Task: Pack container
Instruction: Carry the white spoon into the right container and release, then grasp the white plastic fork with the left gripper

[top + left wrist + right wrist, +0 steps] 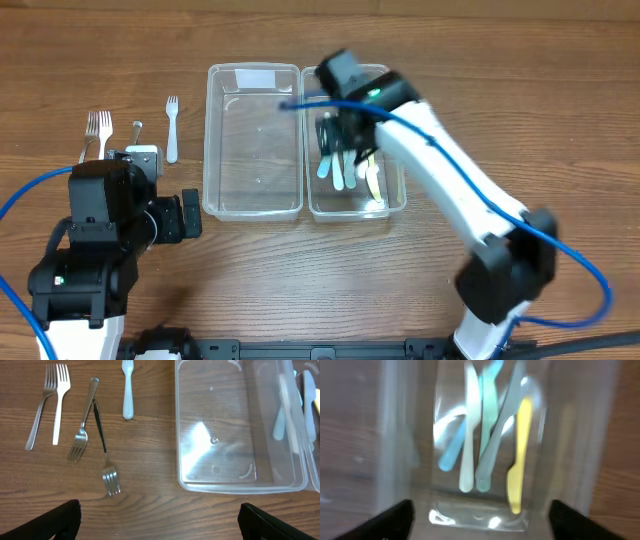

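While both pairs of jaws stand open and empty, the right gripper (pixel 485 520) hovers over the right container (pixel 355 213), which holds several plastic knives (pixel 485 435), and the left gripper (pixel 160 520) sits near the empty left container (pixel 253 213), with five forks (pixel 59 405) on the table (pixel 150 500) apparently left to pack.

Even, warm light from above covers my worktop (pixel 300 290); shadows are faint and soft. My right wrist view is blurred throughout: the plastic utensils (pixel 482 440) smear, and white glare sits on the filled container (pixel 480 521) at lower centre. My left wrist view is sharp, with a pale glint on the floor of the empty container (pixel 200 435).
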`<action>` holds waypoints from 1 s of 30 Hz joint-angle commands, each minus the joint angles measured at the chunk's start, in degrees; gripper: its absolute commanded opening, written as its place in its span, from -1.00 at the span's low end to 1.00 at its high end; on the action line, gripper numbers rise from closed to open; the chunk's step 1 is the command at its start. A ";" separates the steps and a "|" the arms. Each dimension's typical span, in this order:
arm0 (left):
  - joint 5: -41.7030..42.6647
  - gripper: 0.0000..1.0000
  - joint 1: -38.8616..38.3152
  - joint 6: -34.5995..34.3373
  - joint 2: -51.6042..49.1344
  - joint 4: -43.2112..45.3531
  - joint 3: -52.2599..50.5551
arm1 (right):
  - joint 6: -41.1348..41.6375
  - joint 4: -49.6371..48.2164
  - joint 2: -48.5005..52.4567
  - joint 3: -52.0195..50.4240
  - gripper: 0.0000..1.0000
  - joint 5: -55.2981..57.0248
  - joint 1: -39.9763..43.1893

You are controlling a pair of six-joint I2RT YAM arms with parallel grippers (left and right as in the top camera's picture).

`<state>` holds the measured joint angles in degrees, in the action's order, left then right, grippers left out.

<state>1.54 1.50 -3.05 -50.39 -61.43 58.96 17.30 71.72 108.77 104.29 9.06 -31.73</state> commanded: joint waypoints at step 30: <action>0.00 1.00 8.33 4.39 -54.16 14.32 27.30 | -2.56 -0.28 -43.36 -40.37 1.00 -12.17 41.11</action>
<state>-0.01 8.78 -0.93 -100.05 -48.10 85.34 15.73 72.25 65.54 63.75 -2.15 9.34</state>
